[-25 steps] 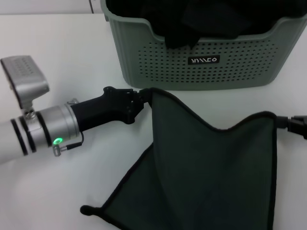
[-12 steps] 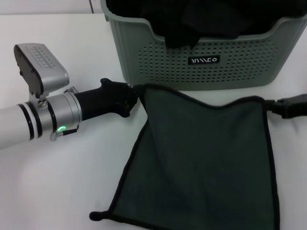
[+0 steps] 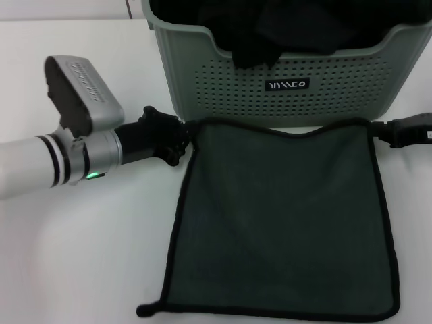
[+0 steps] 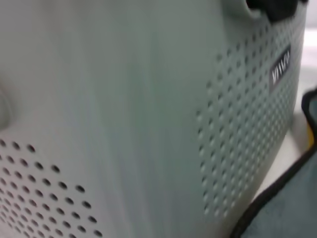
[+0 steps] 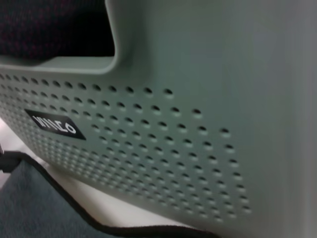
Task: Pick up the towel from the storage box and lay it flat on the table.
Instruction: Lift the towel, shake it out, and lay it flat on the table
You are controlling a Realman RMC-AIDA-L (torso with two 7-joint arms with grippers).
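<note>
Plain white surface [image 3: 101, 256] under even light, a thin dark seam [image 3: 129, 8] at its far edge.

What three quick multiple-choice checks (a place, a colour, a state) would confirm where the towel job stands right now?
1. Where is the towel?
A. inside the box
B. on the table before the box
C. draped over the box rim

2. Which colour faces up on the towel?
A. dark grey-green
B. yellow
C. white

3. How does the towel lie?
A. bunched
B. folded double
C. spread nearly flat

Answers:
1 B: it lies on the table just before the box.
2 A: its upper face is grey-green.
3 C: left gripper and right gripper sit at its far corners.
</note>
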